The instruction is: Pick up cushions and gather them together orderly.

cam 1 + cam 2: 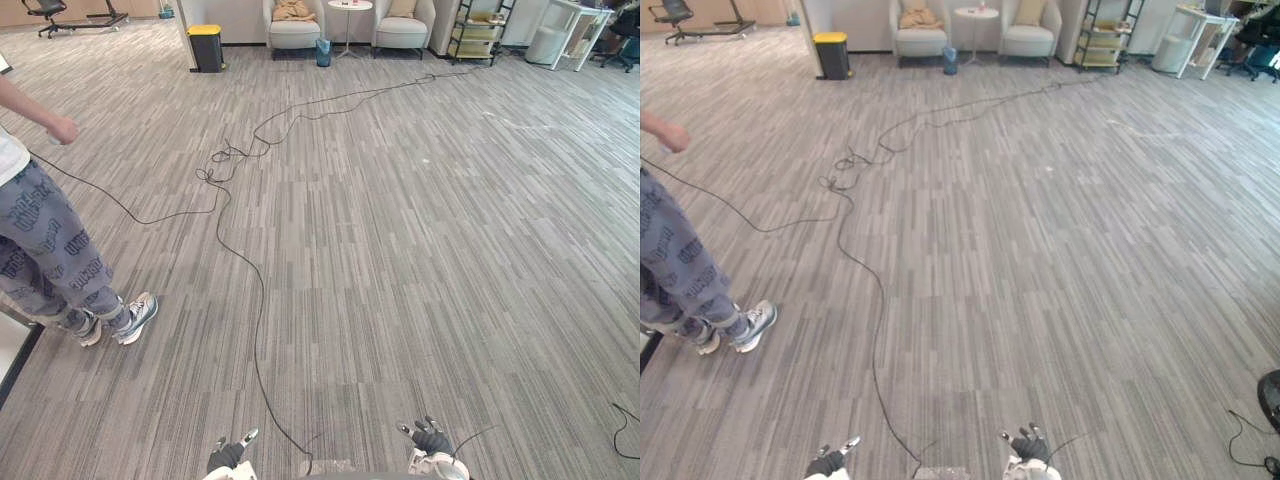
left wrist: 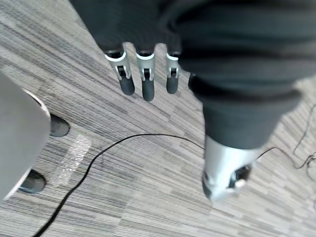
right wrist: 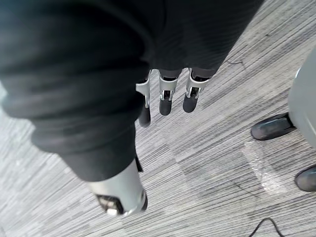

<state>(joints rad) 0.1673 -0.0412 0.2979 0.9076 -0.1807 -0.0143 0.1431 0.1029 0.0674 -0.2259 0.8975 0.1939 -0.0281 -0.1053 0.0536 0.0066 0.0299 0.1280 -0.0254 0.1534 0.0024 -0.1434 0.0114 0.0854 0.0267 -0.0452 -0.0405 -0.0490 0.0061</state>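
Leaning against the back of the right armchair (image 1: 402, 32) at the far wall, one tan cushion (image 1: 403, 7) stands upright. A second cushion (image 1: 293, 11), tan and more crumpled, lies on the left armchair (image 1: 294, 32). A small round table (image 1: 349, 6) stands between the two chairs, with a little blue bin (image 1: 323, 52) on the floor just beside it. Further left along the wall is a black bin with a yellow lid (image 1: 206, 47), and to the right of the chairs a shelf rack (image 1: 478, 30).

A broad stretch of grey striped carpet (image 1: 420, 250) separates the cushions from the robot, so they are well apart from both hands. The left robot hand (image 1: 228, 456) and the right robot hand (image 1: 432, 440) show at the near edge of the head views. In the wrist views the left fingers (image 2: 147, 81) and the right fingers (image 3: 165, 98) point down at a slant over the carpet, relaxed and holding nothing.

A person (image 1: 45, 240) in patterned trousers and trainers stands at the robot's left.
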